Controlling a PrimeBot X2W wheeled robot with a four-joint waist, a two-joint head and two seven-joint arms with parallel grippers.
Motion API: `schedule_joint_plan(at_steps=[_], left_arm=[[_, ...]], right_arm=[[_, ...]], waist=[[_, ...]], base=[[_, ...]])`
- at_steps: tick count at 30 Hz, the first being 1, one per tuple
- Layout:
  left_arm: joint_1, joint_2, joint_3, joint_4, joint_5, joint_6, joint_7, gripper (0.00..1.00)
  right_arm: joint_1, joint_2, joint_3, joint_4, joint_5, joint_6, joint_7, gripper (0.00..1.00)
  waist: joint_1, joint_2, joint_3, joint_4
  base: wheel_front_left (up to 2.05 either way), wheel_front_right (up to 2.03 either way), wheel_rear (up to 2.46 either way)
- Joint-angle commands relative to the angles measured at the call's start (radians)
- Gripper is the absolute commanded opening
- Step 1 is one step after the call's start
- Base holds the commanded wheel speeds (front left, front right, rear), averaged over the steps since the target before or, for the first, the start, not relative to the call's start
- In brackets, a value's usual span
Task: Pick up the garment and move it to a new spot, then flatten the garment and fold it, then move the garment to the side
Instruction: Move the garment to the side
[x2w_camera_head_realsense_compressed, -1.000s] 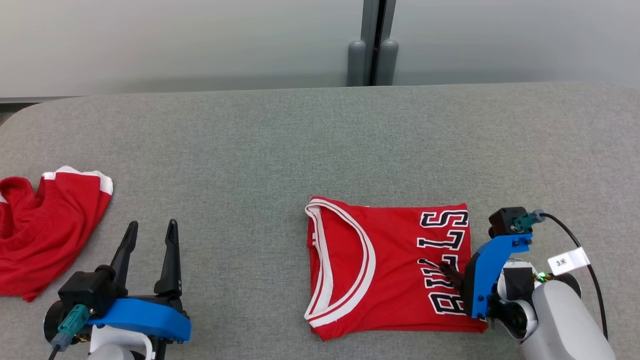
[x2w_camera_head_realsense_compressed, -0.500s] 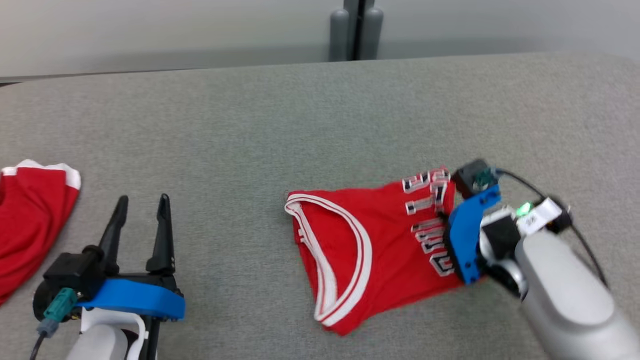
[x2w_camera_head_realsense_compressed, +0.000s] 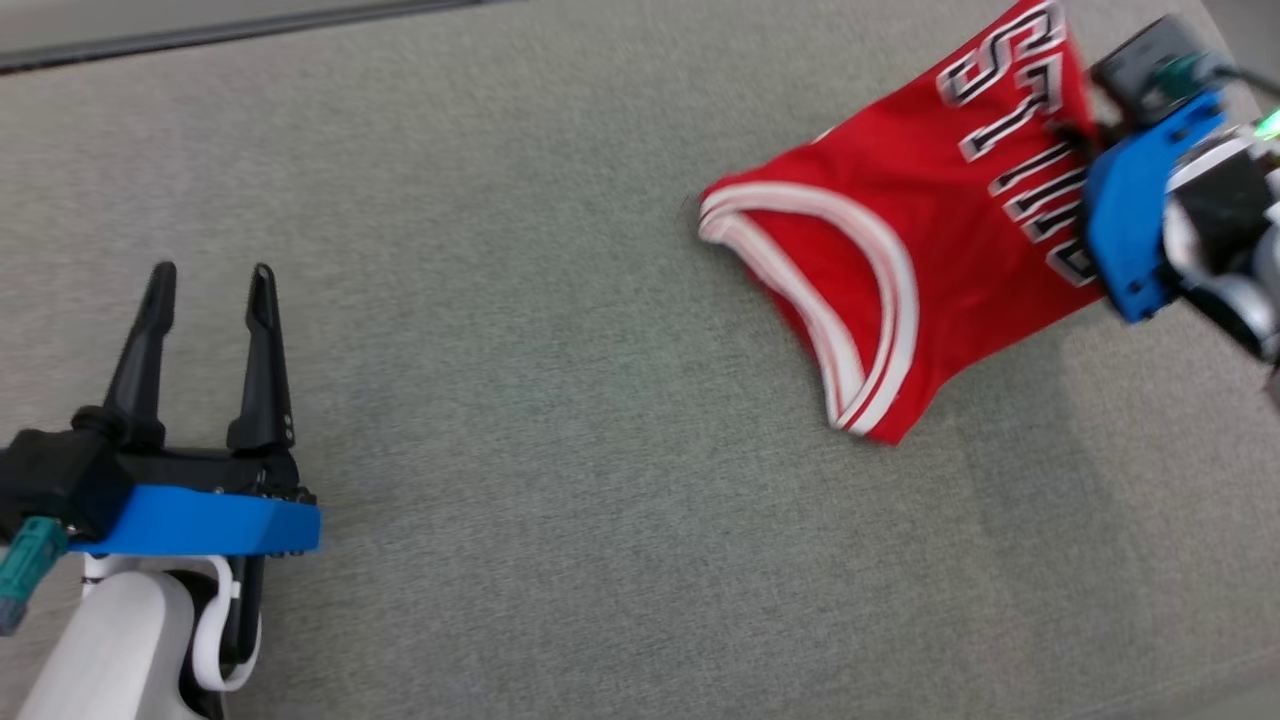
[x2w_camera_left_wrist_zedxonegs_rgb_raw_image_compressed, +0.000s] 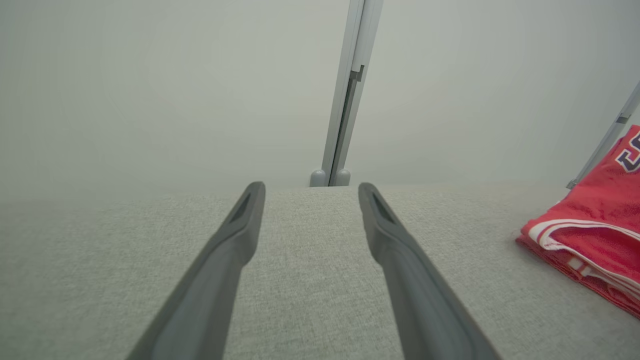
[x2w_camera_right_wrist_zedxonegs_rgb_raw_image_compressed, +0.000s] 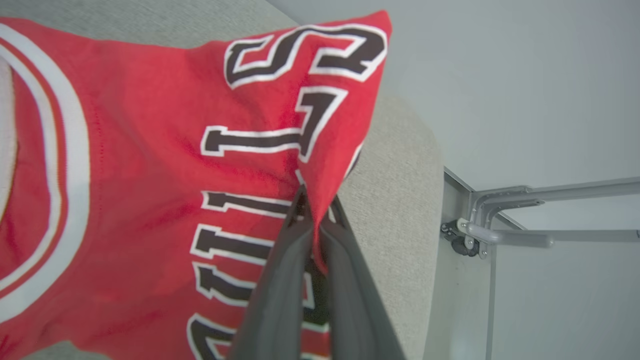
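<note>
Right end effector (x2w_camera_right_wrist_zedxonegs_rgb_raw_image_compressed: 318, 200) pinches red garment (x2w_camera_right_wrist_zedxonegs_rgb_raw_image_compressed: 130, 150).

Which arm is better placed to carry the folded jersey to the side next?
Right. The right gripper is shut on the jersey's lettered edge, with that side raised off the table. The left gripper stands open, well apart from it.
</note>
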Motion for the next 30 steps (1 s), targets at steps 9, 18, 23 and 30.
schedule_joint_plan(at_steps=[9,18,23,30], left_arm=[[-0.042,0.068,0.024,-0.089,0.02,0.016,0.049,1.0],[-0.051,0.09,0.02,-0.131,0.026,0.022,0.079,1.0],[-0.039,0.083,0.011,-0.125,0.02,0.022,0.074,1.0],[-0.015,0.061,-0.005,-0.095,0.008,0.02,0.06,1.0]], right_arm=[[-0.056,-0.073,-0.187,0.108,-0.08,0.0,-0.133,0.0],[-0.05,-0.051,-0.367,0.174,-0.221,0.0,-0.273,0.02],[-0.021,-0.017,-0.463,0.229,-0.291,-0.001,-0.271,1.0],[0.029,0.039,-0.586,0.285,-0.379,0.0,-0.247,1.0]], waist=[[-0.0003,0.0,0.159,-0.074],[-0.0003,0.0,0.209,-0.048],[-0.0003,0.0,0.189,-0.027],[-0.0003,0.0,0.128,0.0]], base=[[0.0,0.0,0.0],[0.0,0.0,0.0],[0.0,0.0,0.0],[0.0,0.0,0.0]])
